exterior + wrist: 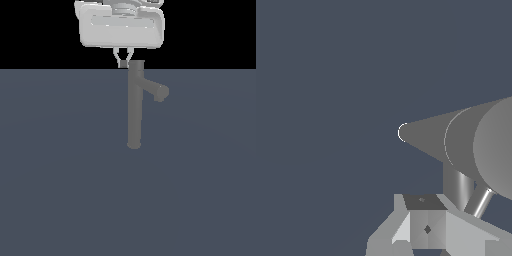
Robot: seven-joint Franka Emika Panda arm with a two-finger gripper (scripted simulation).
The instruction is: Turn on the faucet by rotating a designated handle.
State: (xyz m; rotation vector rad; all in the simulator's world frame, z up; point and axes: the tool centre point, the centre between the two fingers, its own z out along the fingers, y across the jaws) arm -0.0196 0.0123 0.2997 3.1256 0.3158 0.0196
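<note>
The faucet [134, 107] is standing upright mid-worktop [60, 190]. The pincer [123, 60] is hanging beside its top, fingers narrowly apart, gripping nothing. The handle [479, 201], a thin stiff rod, looks slippery; pushing near its free end would probably turn it easiest.

no readable text, labels or numbers

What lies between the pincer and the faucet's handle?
Nothing: in the wrist view, the pincer sits right beside the thin handle, with no object between. The exterior view hides the handle.
</note>
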